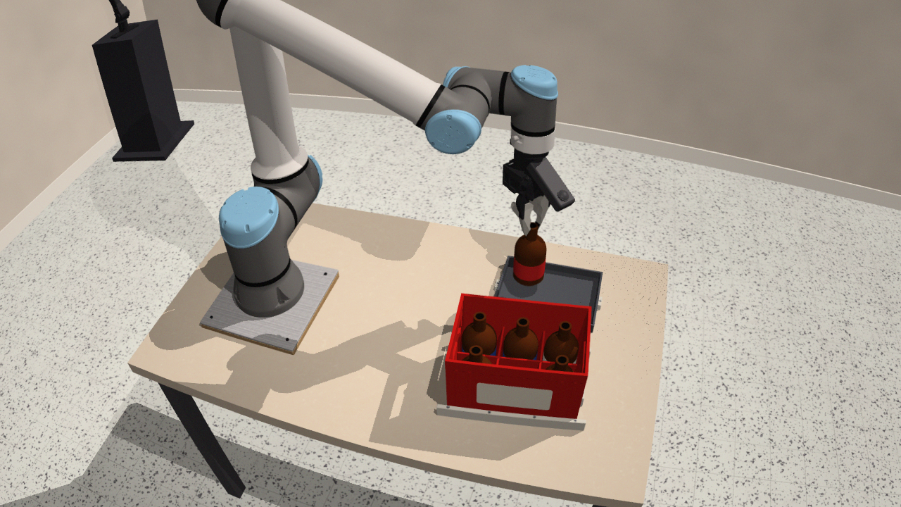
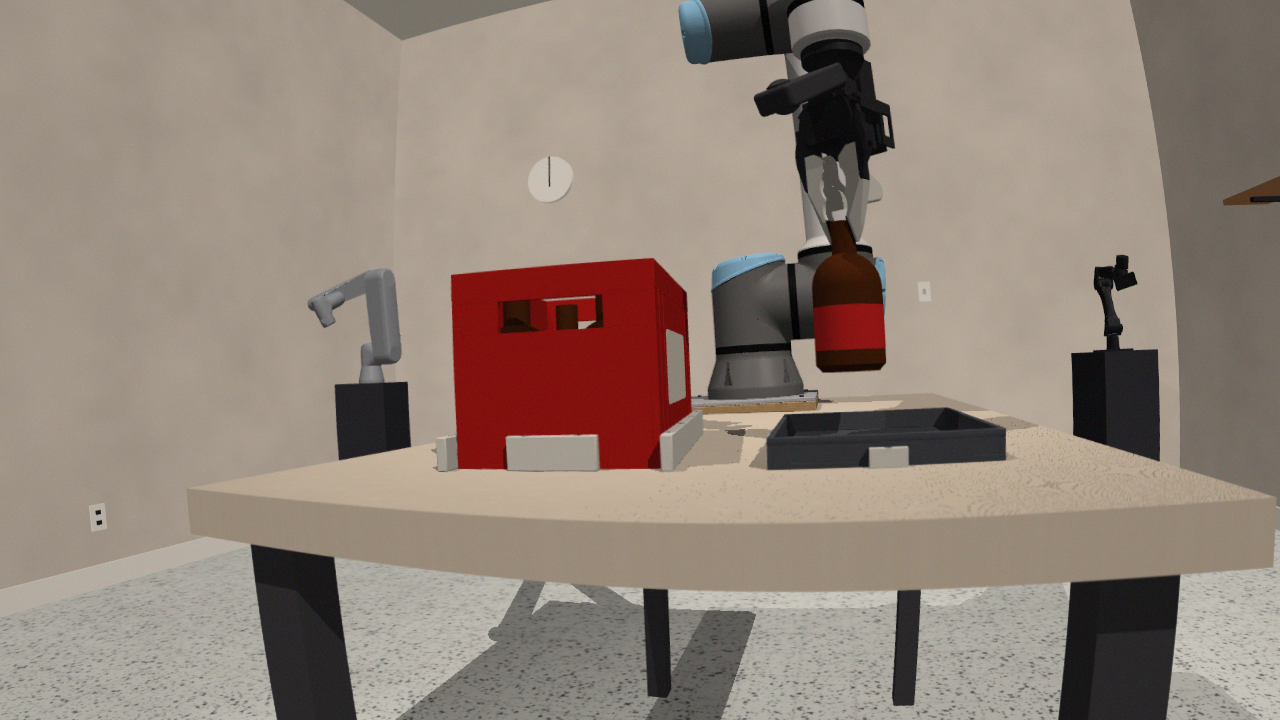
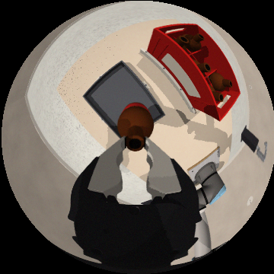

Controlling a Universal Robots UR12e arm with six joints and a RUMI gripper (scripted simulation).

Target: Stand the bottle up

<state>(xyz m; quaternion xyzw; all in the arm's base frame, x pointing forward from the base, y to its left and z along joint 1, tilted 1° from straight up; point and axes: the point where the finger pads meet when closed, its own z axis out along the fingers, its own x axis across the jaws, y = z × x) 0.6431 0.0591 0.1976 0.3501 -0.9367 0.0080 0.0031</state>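
Exterior view: your gripper (image 2: pixel 839 214) pinches the bottle (image 2: pixel 847 308) by its neck, hanging upright above the tray (image 2: pixel 886 434), crate (image 2: pixel 563 376) beside.

UR arm (image 1: pixel 327 56): off-white tube links, dark grey joint housings, light blue round end caps, thin black rings at the seams. Base (image 1: pixel 264 286) is a grey flared cone on a square ribbed grey plate (image 1: pixel 270 308) with wood-coloured edge, a screw at each corner. Gripper (image 3: pixel 135 152): black blocky body, a black side box, two pale grey tapered fingers.
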